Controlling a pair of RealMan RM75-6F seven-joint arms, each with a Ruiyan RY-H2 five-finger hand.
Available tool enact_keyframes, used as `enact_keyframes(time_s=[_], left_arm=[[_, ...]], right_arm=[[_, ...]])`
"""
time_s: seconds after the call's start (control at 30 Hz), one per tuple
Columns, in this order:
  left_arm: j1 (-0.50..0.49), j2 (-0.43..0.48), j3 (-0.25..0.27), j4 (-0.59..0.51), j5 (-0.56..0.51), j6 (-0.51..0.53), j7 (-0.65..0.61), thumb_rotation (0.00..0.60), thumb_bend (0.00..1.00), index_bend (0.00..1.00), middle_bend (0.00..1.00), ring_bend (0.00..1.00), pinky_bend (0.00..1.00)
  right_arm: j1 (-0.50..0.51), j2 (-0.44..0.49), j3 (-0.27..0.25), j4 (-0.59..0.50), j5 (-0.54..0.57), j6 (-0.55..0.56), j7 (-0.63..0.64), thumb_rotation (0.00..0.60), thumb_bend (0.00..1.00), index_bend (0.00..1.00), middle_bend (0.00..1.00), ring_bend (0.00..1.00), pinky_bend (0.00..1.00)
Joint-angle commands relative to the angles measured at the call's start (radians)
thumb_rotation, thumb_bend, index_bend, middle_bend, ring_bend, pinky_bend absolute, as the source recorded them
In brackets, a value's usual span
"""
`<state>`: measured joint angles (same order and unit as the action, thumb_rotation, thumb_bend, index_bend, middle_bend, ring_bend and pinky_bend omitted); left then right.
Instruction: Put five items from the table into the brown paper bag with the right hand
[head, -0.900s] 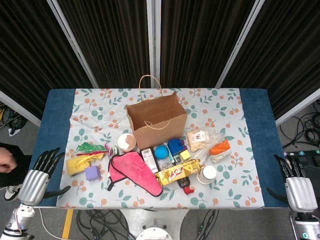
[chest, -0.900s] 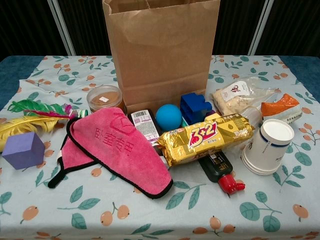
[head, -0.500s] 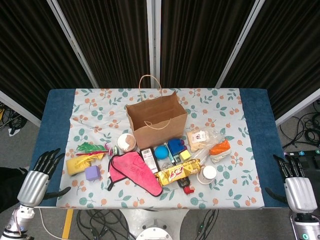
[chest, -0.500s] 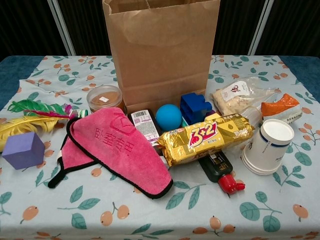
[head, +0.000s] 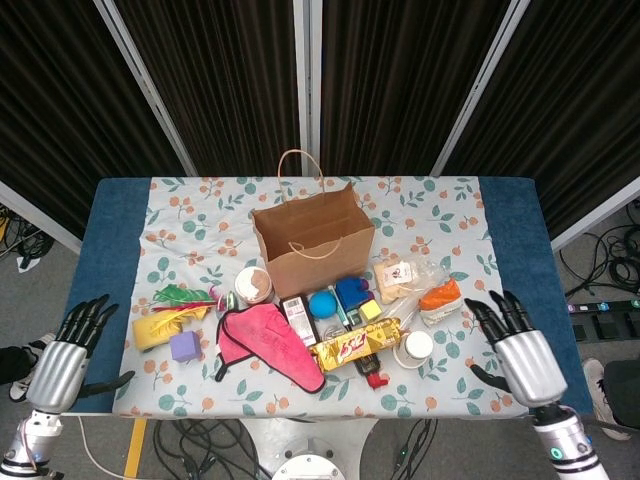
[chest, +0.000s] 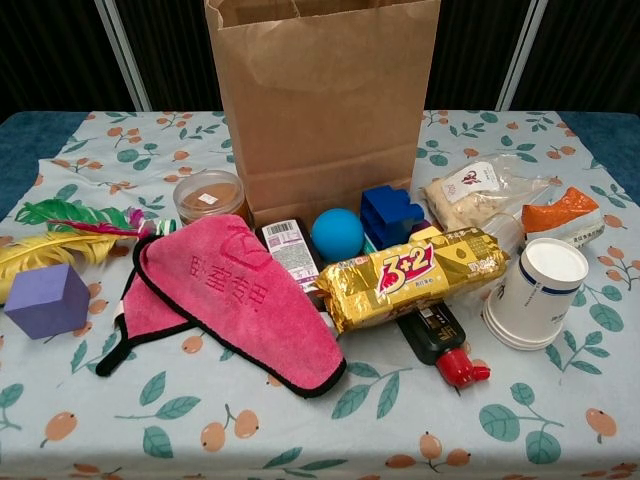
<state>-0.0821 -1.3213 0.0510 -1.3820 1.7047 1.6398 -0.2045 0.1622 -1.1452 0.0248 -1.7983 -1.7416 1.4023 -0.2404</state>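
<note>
A brown paper bag (head: 312, 240) (chest: 325, 100) stands upright and open-topped at the middle of the table. In front of it lie a pink cloth (head: 265, 340) (chest: 240, 295), a gold snack pack (head: 355, 343) (chest: 415, 275), a blue ball (head: 321, 304) (chest: 337, 234), a blue block (head: 351, 291) (chest: 390, 215) and a white paper cup (head: 418, 347) (chest: 535, 290). My right hand (head: 520, 350) hovers open over the table's right front part, to the right of the cup, holding nothing. Off the table's left front corner, my left hand (head: 62, 360) is open. The chest view shows neither hand.
Left of the cloth are a purple cube (head: 184, 346) (chest: 45, 300) and yellow and green feathers (head: 170, 310) (chest: 60, 235), and behind the cloth is a round brown tub (head: 253, 284) (chest: 208, 196). A clear bag of snacks (head: 400, 277) (chest: 480, 190) and an orange packet (head: 440, 297) (chest: 565, 215) lie right of the bag.
My right hand has moved left and forward, from off the table's right edge to over its right front part. My left hand has barely moved.
</note>
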Motion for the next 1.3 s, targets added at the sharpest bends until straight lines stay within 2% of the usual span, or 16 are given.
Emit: enact_keyframes(time_s=[0.03, 0.3, 0.5, 0.77, 0.9, 1.13, 1.3], left_arm=[[0.003, 0.0, -0.003, 0.011, -0.007, 0.003, -0.018, 0.512, 0.0, 0.09, 0.07, 0.03, 0.07], [0.011, 0.01, -0.01, 0.03, -0.019, 0.017, -0.074, 0.487, 0.0, 0.09, 0.07, 0.03, 0.07], [0.014, 0.008, -0.013, 0.043, -0.028, 0.014, -0.087, 0.486, 0.0, 0.09, 0.07, 0.03, 0.07], [0.012, -0.003, -0.016, 0.066, -0.036, 0.004, -0.104, 0.487, 0.0, 0.09, 0.07, 0.03, 0.07], [0.012, -0.004, -0.02, 0.072, -0.041, 0.002, -0.111, 0.487, 0.0, 0.09, 0.07, 0.03, 0.07], [0.013, -0.008, -0.02, 0.085, -0.048, -0.005, -0.121, 0.486, 0.0, 0.09, 0.07, 0.03, 0.07], [0.017, -0.009, -0.019, 0.091, -0.046, 0.0, -0.124, 0.486, 0.0, 0.09, 0.07, 0.03, 0.07]], right_arm=[[0.104, -0.086, 0.044, -0.106, 0.077, -0.177, -0.181, 0.6, 0.0, 0.06, 0.18, 0.02, 0.0], [0.196, -0.305, 0.083, -0.066, 0.297, -0.321, -0.423, 0.6, 0.0, 0.08, 0.18, 0.02, 0.0], [0.246, -0.39, 0.086, -0.033, 0.379, -0.358, -0.508, 0.6, 0.0, 0.09, 0.19, 0.02, 0.0], [0.306, -0.468, 0.094, 0.023, 0.466, -0.378, -0.59, 0.6, 0.0, 0.16, 0.21, 0.04, 0.0], [0.33, -0.498, 0.096, 0.05, 0.503, -0.376, -0.62, 0.6, 0.0, 0.22, 0.24, 0.09, 0.04], [0.352, -0.523, 0.073, 0.066, 0.53, -0.356, -0.659, 0.6, 0.1, 0.39, 0.35, 0.2, 0.15], [0.355, -0.521, 0.068, 0.058, 0.509, -0.316, -0.649, 0.6, 0.18, 0.49, 0.42, 0.27, 0.22]])
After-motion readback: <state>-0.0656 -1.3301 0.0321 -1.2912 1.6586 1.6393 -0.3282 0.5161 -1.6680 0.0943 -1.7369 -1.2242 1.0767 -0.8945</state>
